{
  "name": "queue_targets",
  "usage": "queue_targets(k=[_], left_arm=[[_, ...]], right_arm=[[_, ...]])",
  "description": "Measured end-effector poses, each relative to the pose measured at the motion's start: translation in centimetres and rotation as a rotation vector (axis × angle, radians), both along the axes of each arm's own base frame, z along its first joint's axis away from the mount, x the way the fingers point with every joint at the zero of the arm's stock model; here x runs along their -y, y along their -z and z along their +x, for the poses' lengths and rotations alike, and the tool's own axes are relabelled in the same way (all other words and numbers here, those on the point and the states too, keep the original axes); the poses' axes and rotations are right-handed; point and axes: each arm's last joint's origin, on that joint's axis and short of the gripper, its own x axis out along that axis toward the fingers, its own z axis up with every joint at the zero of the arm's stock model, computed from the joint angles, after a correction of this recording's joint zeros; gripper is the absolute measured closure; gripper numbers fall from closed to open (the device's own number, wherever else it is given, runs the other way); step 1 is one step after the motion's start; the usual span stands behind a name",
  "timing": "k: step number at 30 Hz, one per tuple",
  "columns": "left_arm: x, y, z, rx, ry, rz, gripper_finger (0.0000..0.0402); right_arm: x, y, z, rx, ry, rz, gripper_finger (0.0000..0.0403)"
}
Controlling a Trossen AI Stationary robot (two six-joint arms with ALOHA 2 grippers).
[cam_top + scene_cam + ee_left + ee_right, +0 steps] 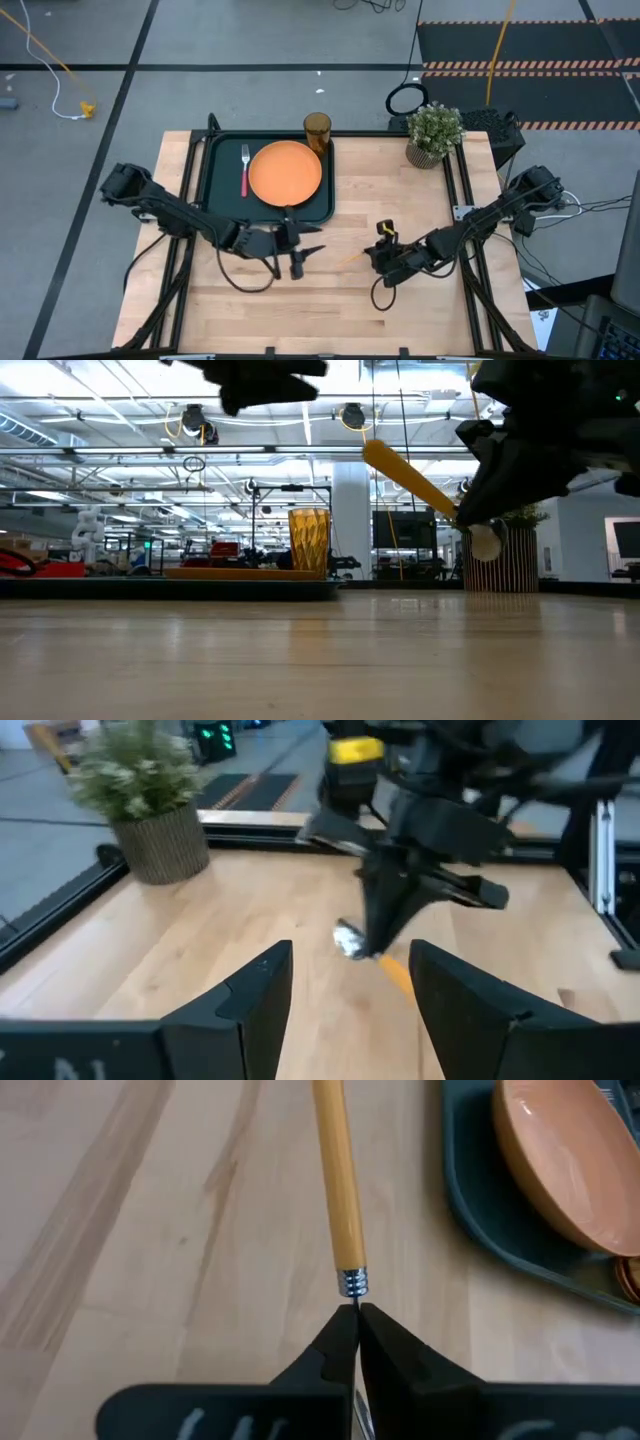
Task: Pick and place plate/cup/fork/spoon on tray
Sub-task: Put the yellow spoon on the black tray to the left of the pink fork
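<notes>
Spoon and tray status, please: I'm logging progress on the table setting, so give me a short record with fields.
spoon: held by its metal neck in the right gripper, lifted off the table
right gripper: shut on spoon, right of the tray
left gripper: open, facing the spoon
tray: holds plate, fork, cup
left to place: spoon

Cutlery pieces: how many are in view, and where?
2. The pink-red-handled metal fork lies in the dark green rectangular tray, beside the round orange plate. The orange-handled metal spoon is held above the table by the right gripper.
</notes>
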Motion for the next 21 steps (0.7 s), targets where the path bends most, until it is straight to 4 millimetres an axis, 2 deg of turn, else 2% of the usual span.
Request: queue_targets(k=[5, 12, 17, 21], left_arm=[[1.0, 0.1, 2.8, -0.132, 0.017, 0.055, 0.0183], [1.8, 1.1, 5.9, -0.290, 0.005, 0.075, 0.0122], [2.2, 1.6, 6.9, -0.314, 0.040, 0.103, 0.0094], [1.6, 2.9, 7.2, -0.372, 0.035, 0.143, 0.0101]], right_arm=[[0.6, -0.1, 0.4, 0.018, 0.032, 0.011, 0.0403], [0.8, -0.1, 0.4, 0.023, 0.069, 0.011, 0.0403], [0.9, 0.0, 0.3, 0.016, 0.084, 0.018, 0.0403], [0.9, 0.0, 0.4, 0.022, 0.101, 0.036, 0.0403]])
